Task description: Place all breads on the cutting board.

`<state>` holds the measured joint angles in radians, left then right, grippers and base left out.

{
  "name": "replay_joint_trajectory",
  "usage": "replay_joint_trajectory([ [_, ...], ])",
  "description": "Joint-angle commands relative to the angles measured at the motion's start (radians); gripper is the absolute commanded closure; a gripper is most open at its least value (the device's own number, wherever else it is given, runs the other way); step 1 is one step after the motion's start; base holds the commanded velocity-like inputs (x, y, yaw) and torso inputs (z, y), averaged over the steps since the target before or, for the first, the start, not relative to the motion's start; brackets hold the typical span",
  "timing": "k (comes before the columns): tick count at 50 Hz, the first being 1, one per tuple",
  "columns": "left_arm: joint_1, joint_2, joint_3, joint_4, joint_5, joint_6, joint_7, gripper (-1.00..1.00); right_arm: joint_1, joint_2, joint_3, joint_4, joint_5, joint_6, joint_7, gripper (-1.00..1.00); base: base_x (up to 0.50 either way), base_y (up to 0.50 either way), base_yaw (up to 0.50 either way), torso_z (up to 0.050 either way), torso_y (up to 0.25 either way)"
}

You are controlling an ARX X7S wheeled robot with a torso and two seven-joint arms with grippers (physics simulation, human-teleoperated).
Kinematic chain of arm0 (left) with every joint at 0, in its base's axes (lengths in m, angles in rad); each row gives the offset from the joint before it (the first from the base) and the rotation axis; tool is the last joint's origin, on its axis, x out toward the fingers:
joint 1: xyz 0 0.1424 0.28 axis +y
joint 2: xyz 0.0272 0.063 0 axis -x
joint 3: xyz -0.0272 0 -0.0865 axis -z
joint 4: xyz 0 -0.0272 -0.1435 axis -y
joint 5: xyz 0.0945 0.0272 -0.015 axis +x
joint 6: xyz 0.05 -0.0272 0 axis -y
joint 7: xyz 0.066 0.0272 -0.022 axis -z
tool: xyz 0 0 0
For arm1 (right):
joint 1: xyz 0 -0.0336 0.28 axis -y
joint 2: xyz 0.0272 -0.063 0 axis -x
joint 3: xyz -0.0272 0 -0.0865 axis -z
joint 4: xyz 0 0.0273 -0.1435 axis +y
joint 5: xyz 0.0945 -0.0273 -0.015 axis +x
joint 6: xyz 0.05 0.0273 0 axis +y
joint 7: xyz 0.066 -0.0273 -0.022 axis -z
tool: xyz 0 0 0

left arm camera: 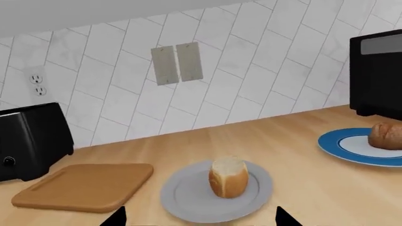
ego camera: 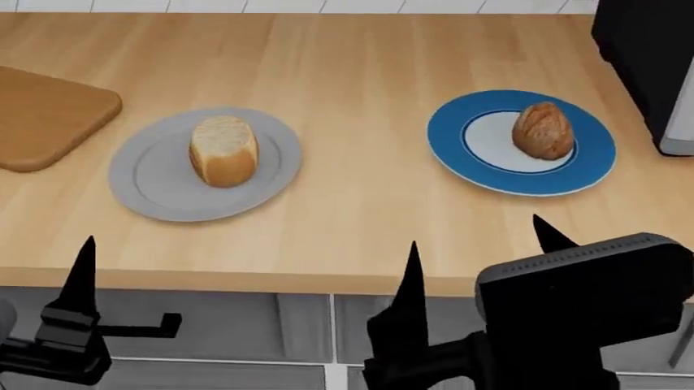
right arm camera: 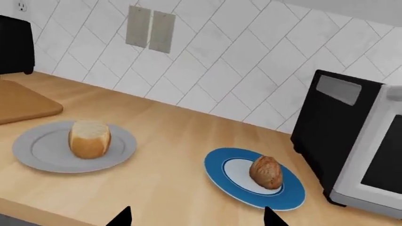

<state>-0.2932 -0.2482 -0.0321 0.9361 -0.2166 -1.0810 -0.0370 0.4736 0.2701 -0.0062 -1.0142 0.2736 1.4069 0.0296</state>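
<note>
The golden roll with a pale top (ego camera: pixel 223 150) stands on a grey plate (ego camera: pixel 146 191) at the counter's middle left. On a blue-rimmed plate (ego camera: pixel 456 154) to the right lies the darker, cracked roll (ego camera: pixel 542 130). The tan cutting board (ego camera: pixel 44 118) is bare at the far left, partly cut off. My left gripper (left arm camera: pixel 199 216) is open, short of the grey plate (left arm camera: pixel 188 197) and golden roll (left arm camera: pixel 229 176). My right gripper (ego camera: pixel 474 236) is open at the counter's front edge, near the blue-rimmed plate (right arm camera: pixel 220 174) and dark roll (right arm camera: pixel 266 172). Neither holds anything.
A black toaster (left arm camera: pixel 28 141) stands behind the cutting board (left arm camera: pixel 84 186) against the tiled wall. A black and white microwave (right arm camera: pixel 351 141) sits at the right, close behind the blue-rimmed plate. Grey cabinet fronts run below the counter's front edge (ego camera: pixel 271 280).
</note>
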Motion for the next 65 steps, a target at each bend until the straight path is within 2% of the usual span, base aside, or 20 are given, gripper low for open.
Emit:
replay_joint_trajectory([
  [1, -0.041, 0.016, -0.034, 0.015, -0.028, -0.056, 0.033, -1.00, 0.090, 0.007, 0.024, -0.032, 0.020, 0.105, 0.030, -1.00, 0.47, -0.03, 0.00, 0.000, 0.000],
  [7, -0.048, 0.012, -0.027, 0.020, -0.035, -0.065, 0.031, -1.00, 0.129, 0.046, 0.059, -0.031, 0.208, 0.131, 0.158, -1.00, 0.50, -0.03, 0.00, 0.000, 0.000],
  [18, -0.052, 0.008, -0.038, 0.029, -0.048, -0.075, 0.028, -1.00, 0.167, 0.081, 0.097, -0.027, 0.407, 0.154, 0.294, -1.00, 0.50, -0.03, 0.00, 0.000, 0.001],
  [35, -0.064, 0.002, -0.038, 0.053, -0.068, -0.104, 0.017, -1.00, 0.163, 0.121, 0.134, -0.006, 0.572, 0.121, 0.414, -1.00, 0.50, -0.03, 0.00, 0.000, 0.002],
  [46, -0.110, 0.017, -0.085, 0.105, -0.168, -0.272, 0.042, -1.00, 0.183, 0.143, 0.200, 0.007, 0.671, 0.149, 0.455, -1.00, 0.16, -0.01, 0.00, 0.000, 0.003],
  [48, -0.131, 0.013, -0.129, 0.110, -0.274, -0.336, 0.029, -1.00, 0.198, 0.156, 0.234, 0.019, 0.747, 0.160, 0.511, -1.00, 0.00, 0.00, 0.00, 0.000, 0.000],
  [51, -0.161, -0.027, -0.216, 0.110, -0.547, -0.417, -0.081, -1.00, 0.220, 0.189, 0.252, 0.043, 0.884, 0.159, 0.621, -1.00, 0.00, 0.00, 0.00, 0.000, 0.000],
  [53, -0.190, -0.051, -0.297, 0.102, -0.762, -0.488, -0.182, -1.00, 0.230, 0.206, 0.256, 0.057, 0.955, 0.156, 0.681, -1.00, 0.00, 0.00, 0.00, 0.000, 0.000],
  [57, -0.226, -0.141, -0.341, 0.008, -1.173, -0.484, -0.468, -1.00, 0.234, 0.228, 0.255, 0.068, 1.025, 0.141, 0.742, -1.00, 0.00, 0.00, 0.00, 0.000, 0.000],
  [59, -0.250, -0.178, -0.324, -0.045, -1.310, -0.470, -0.580, -1.00, 0.236, 0.235, 0.246, 0.071, 1.039, 0.133, 0.758, -1.00, 0.00, 0.00, 0.00, 0.000, 0.000],
  [62, -0.307, -0.235, -0.269, -0.116, -1.431, -0.446, -0.698, -1.00, 0.240, 0.241, 0.237, 0.075, 1.067, 0.126, 0.784, -1.00, 0.00, 0.00, 0.00, 0.000, 0.000],
  [65, -0.394, -0.326, -0.141, -0.198, -1.599, -0.400, -0.854, -1.00, 0.240, 0.248, 0.232, 0.076, 1.090, 0.118, 0.806, -1.00, 0.00, 0.00, 0.00, 0.000, 0.000],
])
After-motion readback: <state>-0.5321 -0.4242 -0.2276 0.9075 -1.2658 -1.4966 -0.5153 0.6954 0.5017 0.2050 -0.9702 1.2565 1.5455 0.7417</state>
